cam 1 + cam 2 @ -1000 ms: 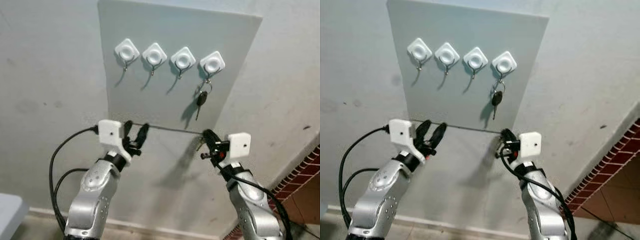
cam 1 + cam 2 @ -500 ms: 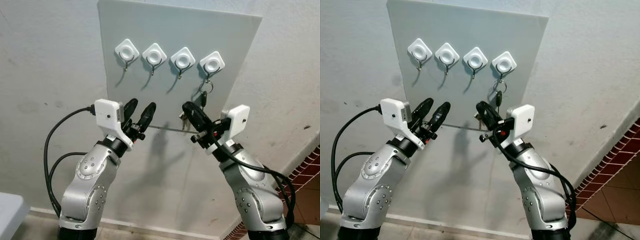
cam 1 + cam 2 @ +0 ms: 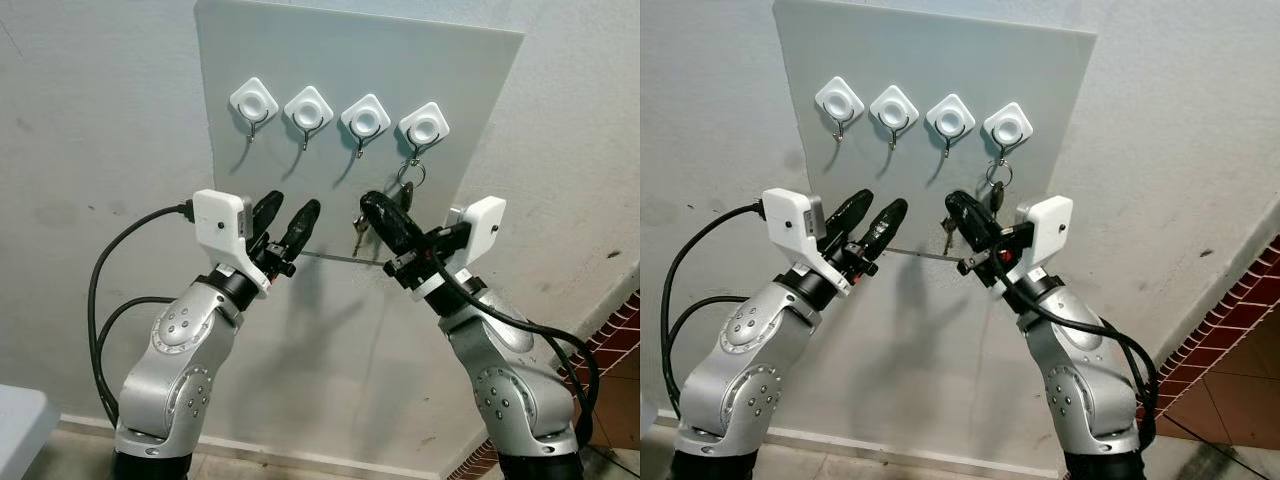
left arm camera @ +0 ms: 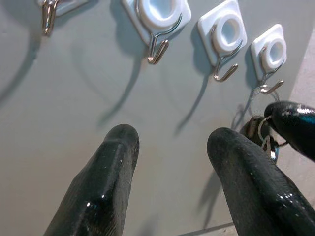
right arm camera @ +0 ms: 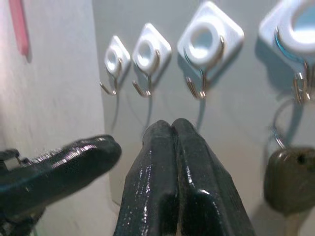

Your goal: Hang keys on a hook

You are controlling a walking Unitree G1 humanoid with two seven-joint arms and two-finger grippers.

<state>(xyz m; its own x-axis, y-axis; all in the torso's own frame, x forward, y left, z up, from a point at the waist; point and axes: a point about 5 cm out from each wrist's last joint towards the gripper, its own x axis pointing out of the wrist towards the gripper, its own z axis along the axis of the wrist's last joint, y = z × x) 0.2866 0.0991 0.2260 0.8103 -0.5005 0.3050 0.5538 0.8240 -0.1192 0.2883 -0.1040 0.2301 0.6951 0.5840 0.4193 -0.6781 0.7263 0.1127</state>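
1. The right gripper [image 3: 366,205] pinches a small bunch of silver keys [image 3: 358,226] at its very tip, fingers pressed together on the ring while the keys dangle just below. The hold looks thin; I judge a jolt could let the bunch slip and drop to the floor.

2. The grey rectangular panel [image 3: 300,60] on the wall carries four white diamond-shaped stick-on hooks with metal prongs. The rightmost hook [image 3: 424,127] already bears a black-headed key on a wire ring [image 3: 405,192], which hangs just beside the gripper's fingers. A careless sweep could knock that key off, or tangle the two rings together.

3. The nearest free hook is the third hook from the left [image 3: 366,121], above the right gripper. Its prong is small and upturned; the ring must pass over the tip, so a slight misalignment would probably scrape the ring against the panel or push on the stick-on base.

4. The left gripper [image 3: 285,220] holds nothing, its two black fingers spread apart and pointing up at the panel below the second hook [image 3: 308,108]. It stands near the right gripper, so the two could bump if either swings inward.

5. Both silver arms are raised with elbows bent, forearms angled up toward the panel. The right wrist tilts inward, fingers pointing up and to the robot's left.
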